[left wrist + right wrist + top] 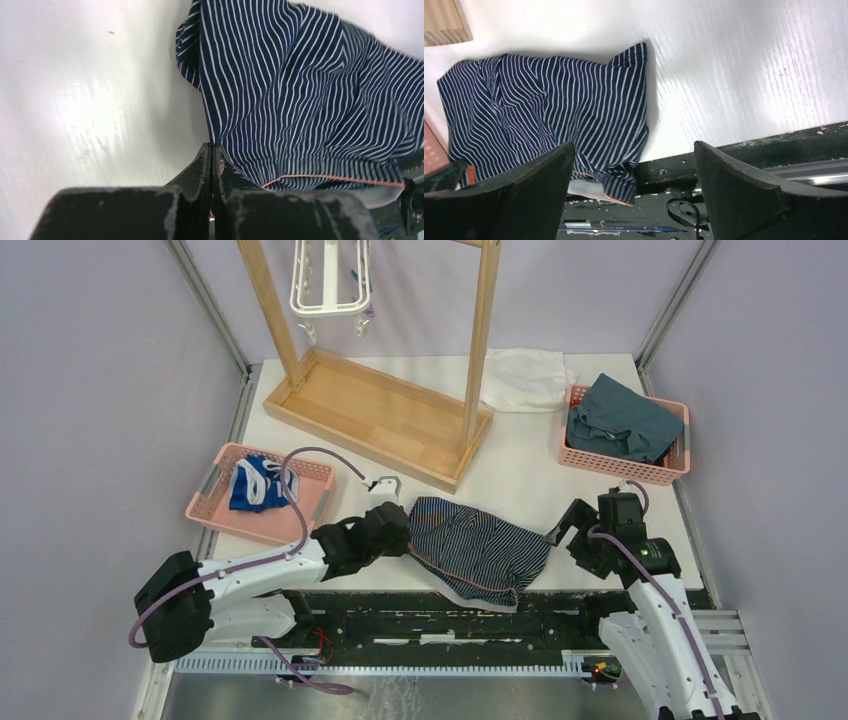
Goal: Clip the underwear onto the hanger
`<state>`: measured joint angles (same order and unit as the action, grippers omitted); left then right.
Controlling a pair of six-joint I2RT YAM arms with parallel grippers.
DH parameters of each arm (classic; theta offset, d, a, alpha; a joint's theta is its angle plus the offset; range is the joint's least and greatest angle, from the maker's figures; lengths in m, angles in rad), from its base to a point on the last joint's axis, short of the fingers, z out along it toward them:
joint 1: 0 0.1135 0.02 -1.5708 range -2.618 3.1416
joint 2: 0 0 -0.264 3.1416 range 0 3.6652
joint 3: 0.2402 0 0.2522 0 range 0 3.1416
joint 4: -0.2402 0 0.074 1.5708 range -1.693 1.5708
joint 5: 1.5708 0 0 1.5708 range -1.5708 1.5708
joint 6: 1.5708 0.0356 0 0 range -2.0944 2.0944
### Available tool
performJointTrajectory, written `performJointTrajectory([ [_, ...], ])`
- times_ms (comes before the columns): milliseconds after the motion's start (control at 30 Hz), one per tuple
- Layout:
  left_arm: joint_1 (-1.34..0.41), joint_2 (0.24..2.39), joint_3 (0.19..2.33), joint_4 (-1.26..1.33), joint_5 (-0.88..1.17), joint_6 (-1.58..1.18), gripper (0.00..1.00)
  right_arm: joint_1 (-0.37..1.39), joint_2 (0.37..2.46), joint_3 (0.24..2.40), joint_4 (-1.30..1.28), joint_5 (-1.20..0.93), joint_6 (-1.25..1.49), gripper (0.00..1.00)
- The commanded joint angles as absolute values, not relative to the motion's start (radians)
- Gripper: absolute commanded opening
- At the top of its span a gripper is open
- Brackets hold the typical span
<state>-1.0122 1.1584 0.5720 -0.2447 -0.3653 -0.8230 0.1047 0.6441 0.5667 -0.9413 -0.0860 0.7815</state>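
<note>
left claw (211,150) pinched fully closed on the edge of the underwear (300,100), which lies rumpled on the white table (560,480) between it and the wide-open, empty right claw (633,146), so grab looks done, lift and clipping remain, hanger (330,285) hanging well beyond on the wooden rack (380,410), lilac walls around

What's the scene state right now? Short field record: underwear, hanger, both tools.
underwear: lying rumpled at the table's near edge, one corner over the edge
hanger: hangs at the back between the wooden rack's posts, no garment on it
left tool: shut, pinching the underwear's left edge
right tool: open, low at the underwear's right end, holding nothing
clipping: not yet done
</note>
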Motion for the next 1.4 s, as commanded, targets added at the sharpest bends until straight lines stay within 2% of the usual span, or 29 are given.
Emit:
performJointTrajectory([
  [0, -0.926, 1.084, 0.591, -0.310, -0.418, -0.769, 0.03, 0.152, 0.601, 0.569, -0.961, -0.058, 0.806, 0.97],
  [200, -0.822, 1.025, 0.567, -0.309, -0.356, -0.726, 0.03, 0.307, 0.620, 0.524, -0.886, -0.036, 0.906, 0.95],
  [433, -0.810, 1.024, 0.556, -0.309, -0.347, -0.712, 0.03, 0.645, 0.721, 0.560, -0.803, 0.148, 1.089, 0.95],
  [567, -0.810, 1.029, 0.552, -0.307, -0.361, -0.729, 0.03, 0.844, 0.763, 0.578, -0.768, 0.251, 1.194, 0.88],
  [767, -0.809, 1.043, 0.556, -0.318, -0.382, -0.726, 0.03, 1.229, 0.971, 0.650, -0.745, 0.505, 1.358, 0.85],
  [867, -0.808, 1.042, 0.559, -0.326, -0.386, -0.722, 0.03, 1.349, 1.092, 0.694, -0.741, 0.590, 1.421, 0.84],
  [1100, -0.808, 1.020, 0.548, -0.342, -0.387, -0.721, 0.03, 1.396, 1.258, 0.665, -0.555, 0.558, 1.543, 0.75],
  [1367, -0.810, 1.007, 0.538, -0.348, -0.385, -0.724, 0.03, 1.397, 1.332, 0.660, -0.573, 0.527, 1.552, 0.76],
])
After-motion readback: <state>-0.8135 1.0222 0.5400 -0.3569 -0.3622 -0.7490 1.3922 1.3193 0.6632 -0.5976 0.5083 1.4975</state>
